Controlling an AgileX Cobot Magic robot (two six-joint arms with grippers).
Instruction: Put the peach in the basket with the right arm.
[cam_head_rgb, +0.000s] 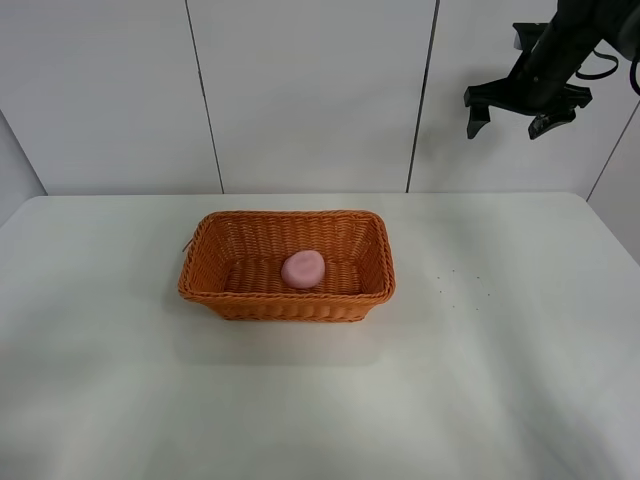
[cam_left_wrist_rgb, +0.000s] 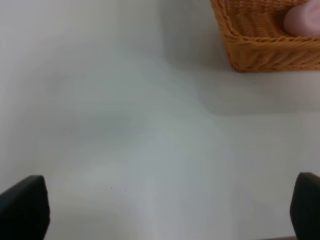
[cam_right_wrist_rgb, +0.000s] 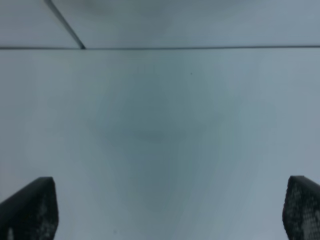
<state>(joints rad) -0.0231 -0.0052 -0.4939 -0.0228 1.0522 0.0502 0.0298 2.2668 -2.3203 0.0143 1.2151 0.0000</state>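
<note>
- Pale wall panels (cam_head_rgb: 300, 90) back the right arm (cam_head_rgb: 560, 50), raised high; its jaws stand spread and empty.
- Left jaws, high over the white worktop (cam_head_rgb: 500, 380), stand apart too, holding nothing.
- Peach (cam_head_rgb: 303, 269) lies inside the wicker basket (cam_head_rgb: 285, 305), on its floor, so the placing looks done.
- Judged light, soft-skinned, easily bruised; any hold belongs gently across its rounded sides.

- You'll find the basket (cam_head_rgb: 285, 305) on the desk (cam_head_rgb: 320, 410), near the middle.
- The peach (cam_head_rgb: 303, 269) lies in the basket, near the middle of its floor.
- Your right tool (cam_head_rgb: 507, 128) hangs above and behind the basket's right side, well apart.
- Your left tool (cam_left_wrist_rgb: 165, 207) is over the desk, apart from the basket.
</note>
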